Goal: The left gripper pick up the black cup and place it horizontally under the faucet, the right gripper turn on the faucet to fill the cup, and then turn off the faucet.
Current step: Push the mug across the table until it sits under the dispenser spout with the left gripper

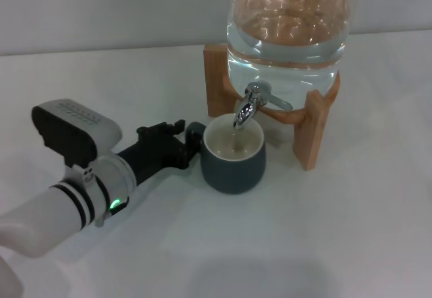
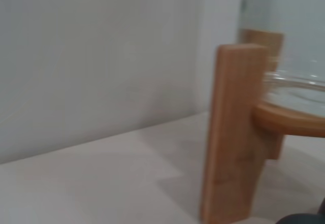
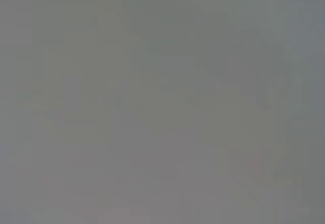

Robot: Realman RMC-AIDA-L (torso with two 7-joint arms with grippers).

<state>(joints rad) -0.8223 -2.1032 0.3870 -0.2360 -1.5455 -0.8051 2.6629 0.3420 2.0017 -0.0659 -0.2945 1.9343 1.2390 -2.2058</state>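
1. From the head view I see a plain white table (image 1: 283,244) running back to a pale grey wall (image 1: 101,7).
2. A wooden stand (image 1: 312,130) on it carries a large clear glass jar (image 1: 287,31) of water; the left wrist view shows one stand leg close up.
3. The faucet (image 1: 253,102) juts from the jar's front, spout angled down, its lever handle pointing toward my right.
4. The black cup (image 1: 233,157) stands upright on the table directly under the spout, mouth up, handle toward my left.
5. The left gripper (image 1: 177,144) lies low at the cup's handle side; I cannot tell its finger state.
6. The right wrist view is a featureless grey.
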